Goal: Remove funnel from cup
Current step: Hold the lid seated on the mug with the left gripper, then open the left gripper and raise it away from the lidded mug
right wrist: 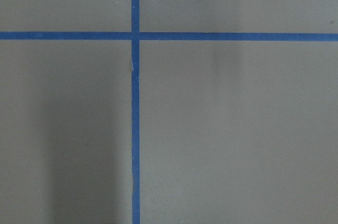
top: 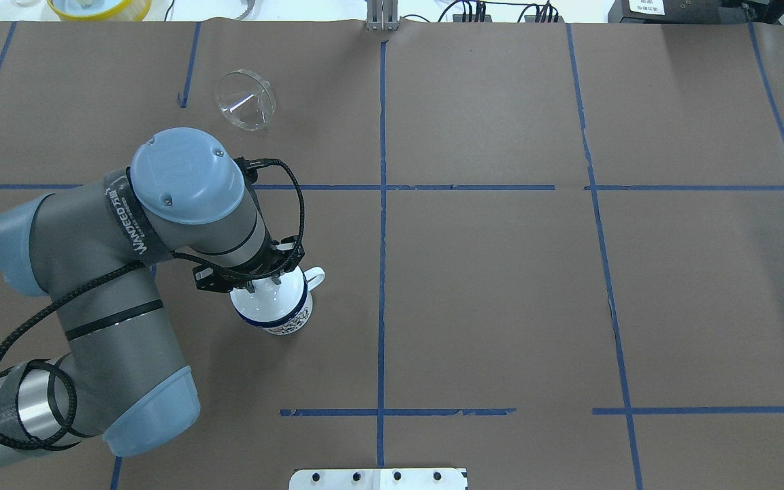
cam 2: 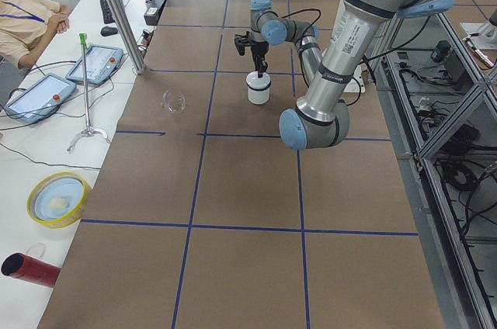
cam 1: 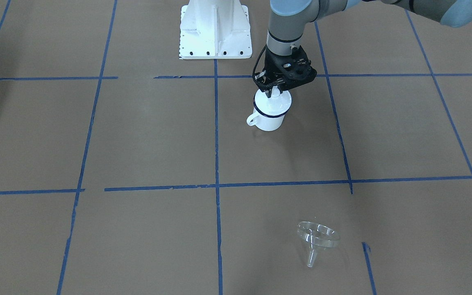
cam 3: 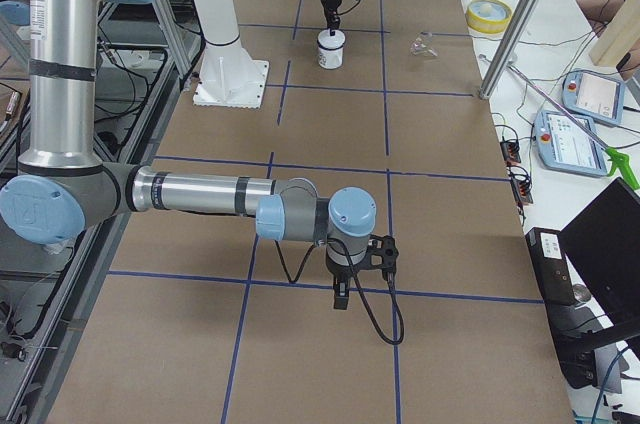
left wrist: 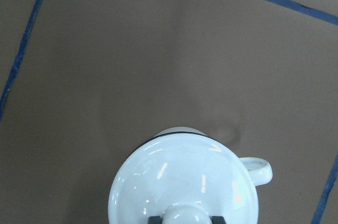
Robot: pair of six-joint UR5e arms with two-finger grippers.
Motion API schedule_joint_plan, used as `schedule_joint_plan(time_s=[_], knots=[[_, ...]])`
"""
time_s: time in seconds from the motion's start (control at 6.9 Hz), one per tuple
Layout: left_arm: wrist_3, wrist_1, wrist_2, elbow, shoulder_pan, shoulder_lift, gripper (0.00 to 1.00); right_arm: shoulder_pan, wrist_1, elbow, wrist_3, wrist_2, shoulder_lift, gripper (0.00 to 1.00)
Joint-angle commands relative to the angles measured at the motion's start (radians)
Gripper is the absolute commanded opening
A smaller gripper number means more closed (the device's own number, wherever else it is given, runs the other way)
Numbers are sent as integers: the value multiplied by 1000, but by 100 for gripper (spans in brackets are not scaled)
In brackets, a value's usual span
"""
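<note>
While the funnel (cam 1: 318,235) lies tipped on the brown surface (cam 1: 137,143), well apart from the cup (cam 1: 269,118), the left gripper (cam 1: 275,93) is seen with jaws drawn in on the knob of a white domed lid (left wrist: 185,176) seated on the cup. Placement is judged complete; only release and a straight lift are called for. The right gripper (cam 3: 341,298) is empty; whether it stands open or closed cannot be told.
</note>
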Motion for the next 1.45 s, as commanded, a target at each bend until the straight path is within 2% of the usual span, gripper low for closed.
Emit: schedule_joint_plan(time_s=[0.0, 0.29, 0.43, 1.01, 1.16, 1.3], knots=[[0, 0, 2, 1, 2, 1, 29, 0, 0, 0, 0, 0, 0, 100], [0, -2, 3, 4, 3, 2, 85, 0, 0, 0, 0, 0, 0, 100], [0, -2, 3, 4, 5, 4, 100, 0, 0, 0, 0, 0, 0, 100], [58, -5, 3, -36, -26, 28, 100, 0, 0, -1, 0, 0, 0, 100], [184, -3, -11, -83, -112, 37, 100, 0, 0, 0, 0, 0, 0, 100], [295, -14, -20, -85, -195, 56, 100, 0, 0, 0, 0, 0, 0, 100]])
